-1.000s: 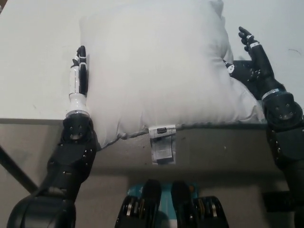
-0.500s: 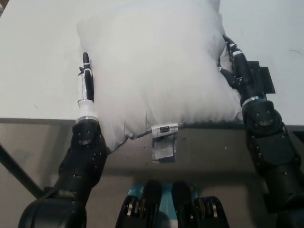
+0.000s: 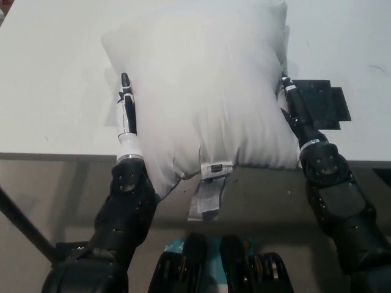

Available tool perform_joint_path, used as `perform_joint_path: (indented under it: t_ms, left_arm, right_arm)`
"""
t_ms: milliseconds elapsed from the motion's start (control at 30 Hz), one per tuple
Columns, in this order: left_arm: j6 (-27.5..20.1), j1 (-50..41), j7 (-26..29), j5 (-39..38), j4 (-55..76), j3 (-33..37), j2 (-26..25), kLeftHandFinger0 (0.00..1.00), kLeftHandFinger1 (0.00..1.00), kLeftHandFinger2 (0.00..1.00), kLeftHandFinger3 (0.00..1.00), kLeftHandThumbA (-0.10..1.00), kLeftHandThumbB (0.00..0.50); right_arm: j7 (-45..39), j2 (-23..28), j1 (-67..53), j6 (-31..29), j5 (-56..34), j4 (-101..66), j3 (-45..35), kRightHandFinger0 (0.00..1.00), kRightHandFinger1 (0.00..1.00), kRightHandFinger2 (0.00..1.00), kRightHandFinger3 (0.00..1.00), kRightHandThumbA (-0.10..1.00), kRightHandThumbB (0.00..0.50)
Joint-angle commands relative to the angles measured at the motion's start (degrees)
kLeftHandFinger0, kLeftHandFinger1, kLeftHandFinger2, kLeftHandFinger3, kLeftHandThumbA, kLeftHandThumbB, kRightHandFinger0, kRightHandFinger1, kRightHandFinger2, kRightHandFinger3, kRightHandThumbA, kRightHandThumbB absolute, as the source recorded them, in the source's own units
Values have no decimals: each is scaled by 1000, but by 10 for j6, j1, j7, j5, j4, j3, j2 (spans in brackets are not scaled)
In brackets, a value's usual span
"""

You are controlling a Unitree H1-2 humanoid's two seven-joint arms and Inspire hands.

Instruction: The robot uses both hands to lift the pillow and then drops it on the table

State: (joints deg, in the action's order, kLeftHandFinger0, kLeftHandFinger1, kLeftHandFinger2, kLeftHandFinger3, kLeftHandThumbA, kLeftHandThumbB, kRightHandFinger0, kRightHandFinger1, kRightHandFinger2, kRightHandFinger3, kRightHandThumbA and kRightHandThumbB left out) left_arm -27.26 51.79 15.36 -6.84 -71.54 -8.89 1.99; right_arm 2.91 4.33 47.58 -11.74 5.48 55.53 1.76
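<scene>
A large white pillow (image 3: 201,85) is squeezed between my two hands above the white table (image 3: 55,79), its near corner hanging over the front edge. A label tag (image 3: 209,190) dangles from its lower seam. My white left hand (image 3: 126,113) presses flat against the pillow's left side with its fingers straight. On the opposite side my black right hand (image 3: 291,105) pushes in, partly sunk into the fabric and hidden by it. The pillow looks narrower and bulged upward between the palms.
A black flat patch (image 3: 322,104) lies on the table just right of my right hand. The table's front edge (image 3: 61,156) runs across the picture, with dark floor below it. White tabletop stretches to the left and far right.
Both hands have closed inward against the pillow's sides. The pillow has been compressed and narrowed, and its lower edge has drawn inward and slightly down.
</scene>
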Motion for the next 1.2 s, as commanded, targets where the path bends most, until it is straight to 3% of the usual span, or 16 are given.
perform_joint_path:
  t_ms: [0, 200, 233, 300, 333, 367, 433, 467, 533, 567, 600, 833, 933, 967, 1067, 1167]
  left_arm:
    - [3, 20, -63, 1, 20, 21, 71, 1000, 1000, 1000, 1000, 1000, 133]
    - [3, 8, -68, 9, 113, 48, 77, 1000, 1000, 1000, 1000, 1000, 99]
    - [3, 5, -70, 16, 154, 59, 73, 1000, 1000, 1000, 1000, 1000, 84]
    - [3, 5, -66, 27, 214, 77, 65, 1000, 1000, 1000, 1000, 1000, 72]
    - [3, 5, -56, 35, 255, 86, 61, 1000, 1000, 1000, 1000, 1000, 80]
    - [3, 5, -53, 39, 276, 91, 58, 1000, 1000, 1000, 1000, 1000, 57]
    - [4, 8, -37, 58, 311, 98, 53, 1000, 1000, 1000, 1000, 1000, 66]
    - [21, 16, -11, 102, 370, 109, 44, 1000, 1000, 1000, 1000, 1000, 84]
    - [43, 20, -1, 118, 416, 114, 38, 1000, 1000, 1000, 1000, 1000, 115]
    - [46, 23, 3, 124, 429, 116, 35, 1000, 1000, 1000, 1000, 1000, 118]
    - [56, 30, 2, 132, 473, 119, 31, 1000, 1000, 1000, 1000, 1000, 122]
    - [115, 54, 1, 141, 629, 127, 34, 1000, 1000, 1000, 1000, 1000, 172]
    - [137, 62, 4, 157, 667, 129, 37, 1000, 1000, 1000, 1000, 1000, 199]
    - [159, 65, 4, 167, 701, 132, 40, 1000, 1000, 1000, 1000, 1000, 236]
    - [169, 68, 3, 171, 728, 136, 43, 1000, 1000, 1000, 1000, 1000, 243]
    - [178, 67, 9, 185, 758, 141, 57, 1000, 1000, 1000, 1000, 1000, 209]
  right_arm:
    - [-46, -68, 15, -12, 11, -14, 45, 1000, 1000, 1000, 1000, 1000, 228]
    - [-31, -58, -3, -32, 23, -106, 72, 1000, 1000, 1000, 1000, 1000, 235]
    - [-28, -57, 1, -35, 22, -132, 72, 1000, 1000, 1000, 1000, 1000, 202]
    - [-24, -58, 7, -25, 16, -177, 70, 1000, 1000, 1000, 1000, 1000, 199]
    - [-21, -59, 12, -27, 13, -206, 69, 1000, 1000, 1000, 1000, 1000, 157]
    - [-20, -60, 15, -26, 11, -223, 68, 1000, 1000, 1000, 1000, 1000, 143]
    - [-14, -60, 23, -26, 15, -251, 70, 1000, 1000, 1000, 1000, 1000, 153]
    - [-2, -65, 36, -20, 20, -298, 68, 1000, 1000, 1000, 1000, 1000, 201]
    - [5, -69, 44, -1, 20, -340, 67, 1000, 1000, 1000, 1000, 1000, 238]
    - [6, -71, 48, 3, 18, -354, 67, 1000, 1000, 1000, 1000, 1000, 241]
    - [12, -78, 56, 15, 17, -395, 66, 1000, 1000, 1000, 1000, 1000, 206]
    - [29, -88, 79, 77, 25, -549, 66, 1000, 1000, 1000, 1000, 1000, 280]
    - [37, -88, 91, 96, 39, -586, 68, 1000, 1000, 1000, 1000, 1000, 267]
    - [45, -87, 97, 97, 58, -610, 69, 1000, 1000, 1000, 1000, 1000, 267]
    - [52, -84, 103, 112, 73, -634, 71, 1000, 1000, 1000, 1000, 1000, 288]
    - [55, -89, 106, 133, 65, -662, 69, 1000, 1000, 1000, 1000, 1000, 161]
